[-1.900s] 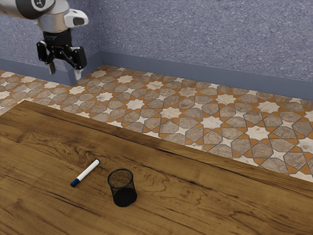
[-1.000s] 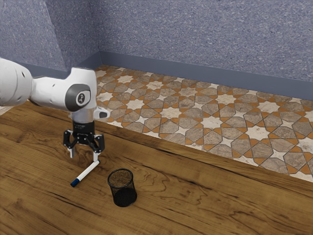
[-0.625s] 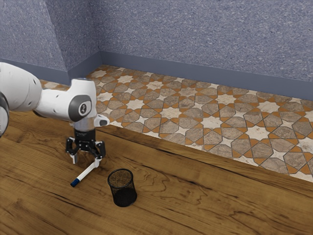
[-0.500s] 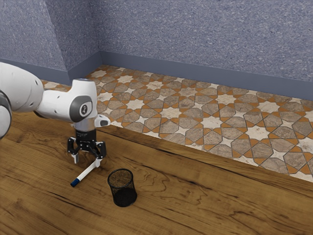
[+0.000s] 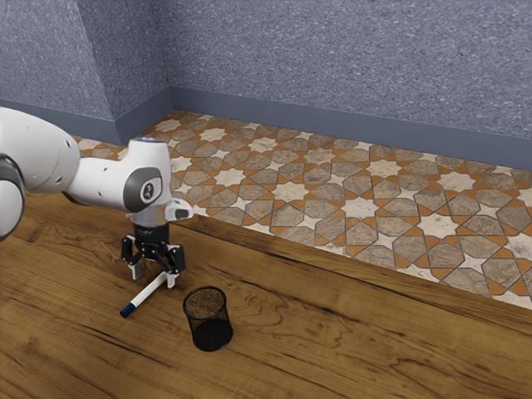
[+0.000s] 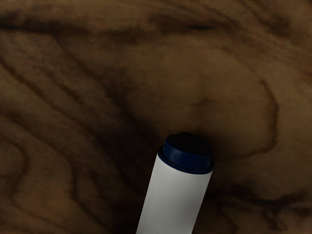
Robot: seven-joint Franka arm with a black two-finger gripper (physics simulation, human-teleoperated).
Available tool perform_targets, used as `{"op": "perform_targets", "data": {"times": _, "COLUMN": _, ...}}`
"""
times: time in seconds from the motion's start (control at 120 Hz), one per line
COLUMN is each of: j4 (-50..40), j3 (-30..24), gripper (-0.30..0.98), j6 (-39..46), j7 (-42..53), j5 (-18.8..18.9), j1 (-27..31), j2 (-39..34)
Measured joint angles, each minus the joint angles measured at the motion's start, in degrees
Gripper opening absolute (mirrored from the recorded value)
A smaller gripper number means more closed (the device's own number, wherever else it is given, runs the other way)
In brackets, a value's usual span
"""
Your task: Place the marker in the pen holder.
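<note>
Blue-grey wall (image 5: 349,66) took up the back of the exterior view, corner and plain skirting included. Next down in size: tiled floor (image 5: 357,199), star pattern in brown, orange and cream. Wooden bench (image 5: 332,341) in front, dark grain lines running across it.

White arm (image 5: 108,181) came in from the exterior view's left, over the bench. Black end effector (image 5: 154,280) pointed down, low over the marker's far end. Fingers were apart, one to each side of that end, not clamped on it. Couldn't tell whether either finger touched the barrel.

Pen holder (image 5: 210,331): black mesh, upright on the bench, mouth up. It stood near the marker, toward the exterior view's right.

Marker (image 5: 145,296) was on the bench, outside the holder, lying at a slant. White barrel, blue cap (image 5: 126,311) at the end nearer the exterior camera, clear of the end effector. Wrist view had one end of the marker close up: white barrel, then a short dark blue tip (image 6: 187,152), wood grain behind.
</note>
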Motion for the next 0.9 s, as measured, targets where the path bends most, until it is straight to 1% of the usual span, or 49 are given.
{"op": "perform_targets", "data": {"times": 0.05, "j4": 0.0, "j3": 0.0, "gripper": 0.68, "j6": 0.05, "j7": 0.2, "j5": -0.01, "j1": 0.0, "j2": 0.02}}
{"op": "perform_targets", "data": {"times": 0.1, "j4": 0.0, "j3": -0.02, "gripper": 0.63, "j6": 0.09, "j7": 0.37, "j5": 0.01, "j1": -0.03, "j2": -0.01}}
{"op": "perform_targets", "data": {"times": 0.267, "j4": 0.0, "j3": -0.03, "gripper": 0.34, "j6": 0.16, "j7": 0.91, "j5": -0.03, "j1": -0.09, "j2": -0.29}}
{"op": "perform_targets", "data": {"times": 0.392, "j4": 0.02, "j3": -0.03, "gripper": 0.2, "j6": 0.17, "j7": 1.28, "j5": 0.08, "j1": -0.09, "j2": -0.39}}
{"op": "perform_targets", "data": {"times": 0.483, "j4": 0.02, "j3": -0.03, "gripper": 0.14, "j6": 0.18, "j7": 1.5, "j5": 0.12, "j1": -0.09, "j2": -0.38}}
{"op": "perform_targets", "data": {"times": 0.608, "j4": 0.0, "j3": -0.07, "gripper": 0.1, "j6": 0.21, "j7": 1.76, "j5": 0.11, "j1": -0.09, "j2": -0.21}}
{"op": "perform_targets", "data": {"times": 0.758, "j4": 0.01, "j3": -0.04, "gripper": -0.02, "j6": 0.26, "j7": 1.9, "j5": 0.35, "j1": -0.09, "j2": -0.15}}
{"op": "perform_targets", "data": {"times": 0.9, "j4": 0.0, "j3": -0.06, "gripper": -0.07, "j6": 0.35, "j7": 1.79, "j5": 0.77, "j1": -0.09, "j2": -0.17}}
